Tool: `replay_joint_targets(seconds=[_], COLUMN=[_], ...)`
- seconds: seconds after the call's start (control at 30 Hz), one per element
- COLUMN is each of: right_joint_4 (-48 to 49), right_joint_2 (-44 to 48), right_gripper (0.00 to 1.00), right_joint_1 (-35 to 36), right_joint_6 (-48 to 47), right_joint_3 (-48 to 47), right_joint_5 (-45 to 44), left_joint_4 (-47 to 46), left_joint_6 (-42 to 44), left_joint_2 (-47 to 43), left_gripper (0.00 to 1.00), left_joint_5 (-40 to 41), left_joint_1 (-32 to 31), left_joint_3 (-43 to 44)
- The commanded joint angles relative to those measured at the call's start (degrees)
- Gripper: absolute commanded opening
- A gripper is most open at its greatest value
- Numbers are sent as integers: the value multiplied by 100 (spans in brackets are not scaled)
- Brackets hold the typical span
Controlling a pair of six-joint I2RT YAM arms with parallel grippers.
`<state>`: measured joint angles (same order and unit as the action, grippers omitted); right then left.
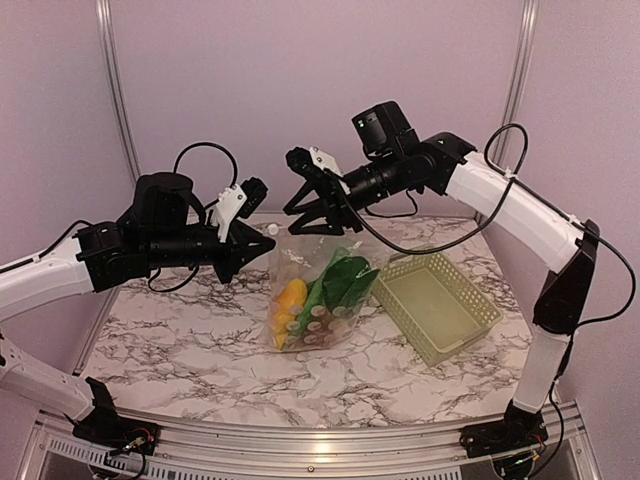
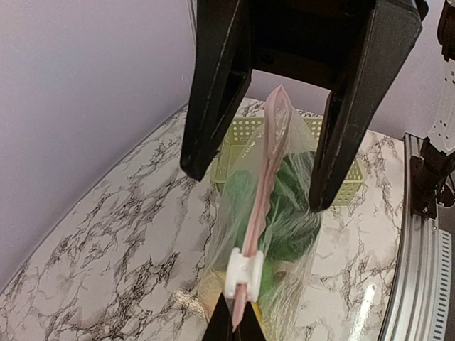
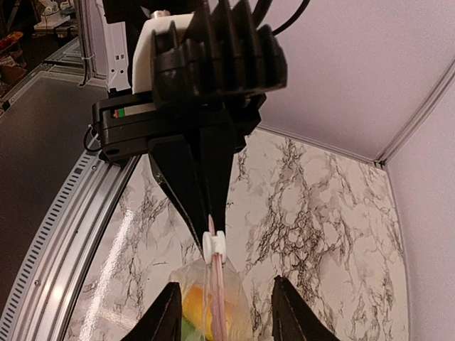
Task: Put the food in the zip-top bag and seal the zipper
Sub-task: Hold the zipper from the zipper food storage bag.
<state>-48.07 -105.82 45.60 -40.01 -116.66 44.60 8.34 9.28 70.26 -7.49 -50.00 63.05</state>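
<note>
The zip-top bag (image 1: 312, 295) hangs over the table with the food inside: a green leafy vegetable (image 1: 345, 280), an orange-yellow piece (image 1: 292, 294) and brownish lumps (image 1: 322, 325). My left gripper (image 1: 256, 246) is shut on the end of the pink zipper strip (image 2: 261, 177), just behind the white slider (image 2: 243, 273). The slider also shows in the right wrist view (image 3: 214, 244). My right gripper (image 1: 320, 226) is open, its fingers (image 3: 165, 316) straddling the bag's far top edge without touching it. In the left wrist view the right gripper (image 2: 257, 186) stands over the strip.
A pale green lattice basket (image 1: 436, 302) sits on the marble table (image 1: 180, 340) to the right of the bag. Purple walls and metal frame posts (image 1: 115, 90) close off the back. A metal rail (image 1: 300, 445) runs along the near edge.
</note>
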Motion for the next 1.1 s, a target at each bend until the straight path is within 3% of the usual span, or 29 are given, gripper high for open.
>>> replay_joint_targets(seconds=[0.0, 0.2, 0.5, 0.97, 1.07], right_joint_4=[177, 143, 14, 53, 94], right_joint_2=[-188, -287, -265, -274, -306], right_gripper=[41, 40, 24, 20, 15], right_joint_1=[125, 200, 316, 441, 467], right_joint_6=[265, 325, 237, 241, 264], right_joint_3=[-298, -364, -270, -199, -228], right_joint_5=[-149, 80, 207, -32, -140], left_joint_4=[139, 146, 89, -94, -95], left_joint_6=[65, 33, -43, -220, -228], left_joint_2=[16, -12, -53, -162, -153], left_gripper=[0, 0, 0, 0, 0], left_joint_5=[15, 151, 326, 385, 379], left_joint_1=[-103, -229, -276, -282, -283], left_joint_3=[155, 133, 107, -2, -3])
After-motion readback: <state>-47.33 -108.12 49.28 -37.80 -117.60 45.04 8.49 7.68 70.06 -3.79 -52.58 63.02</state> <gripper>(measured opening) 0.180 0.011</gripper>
